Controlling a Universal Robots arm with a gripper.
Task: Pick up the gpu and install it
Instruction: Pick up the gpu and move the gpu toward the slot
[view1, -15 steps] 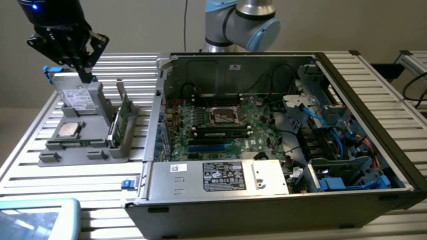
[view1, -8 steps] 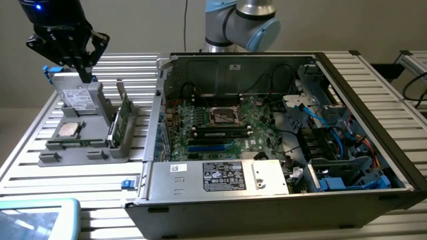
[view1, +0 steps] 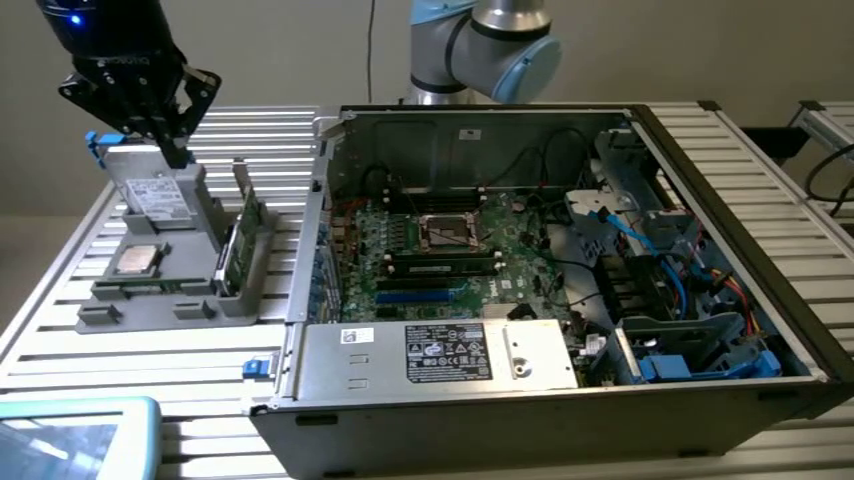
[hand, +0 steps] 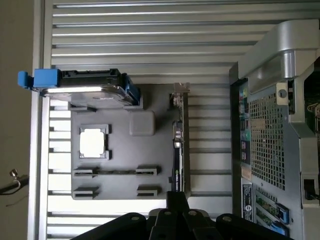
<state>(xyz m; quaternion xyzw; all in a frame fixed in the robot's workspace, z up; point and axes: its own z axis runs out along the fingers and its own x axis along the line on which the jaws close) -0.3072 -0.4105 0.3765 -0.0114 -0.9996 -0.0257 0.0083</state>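
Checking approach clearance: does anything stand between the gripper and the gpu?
Nothing visible. The gripper hangs above the grey holder; the gpu stands on edge in it, apart from the hard drive, its top edge uncovered.

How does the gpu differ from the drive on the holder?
The gpu is a slim dark card, while the drive is boxy, silver and labelled. The drive carries a blue tab; the gpu shows none. The gpu runs along the side of the holder nearest the case, while the drive sits across one end. Both stand on edge in the grey holder, outside the case.
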